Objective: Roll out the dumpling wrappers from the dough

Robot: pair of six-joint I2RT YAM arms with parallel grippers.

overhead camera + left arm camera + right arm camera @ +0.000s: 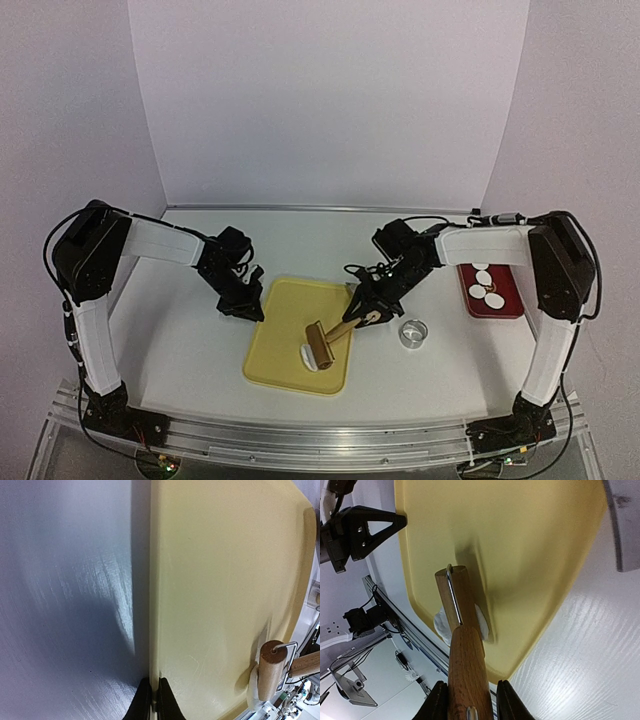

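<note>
Right end effector (470,702) grips rolling pin (465,655) | left end effector (155,702) pinches tray (225,580) | wrappers (494,299) white, round

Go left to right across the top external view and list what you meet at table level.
From the left: left gripper, pinching the board's edge → yellow board → rolling pin → right gripper, closed on the pin's handle → metal ring cutter → red tray holding the dumpling wrappers.

Overhead, two close wrists — tray (283,325) shared.
</note>
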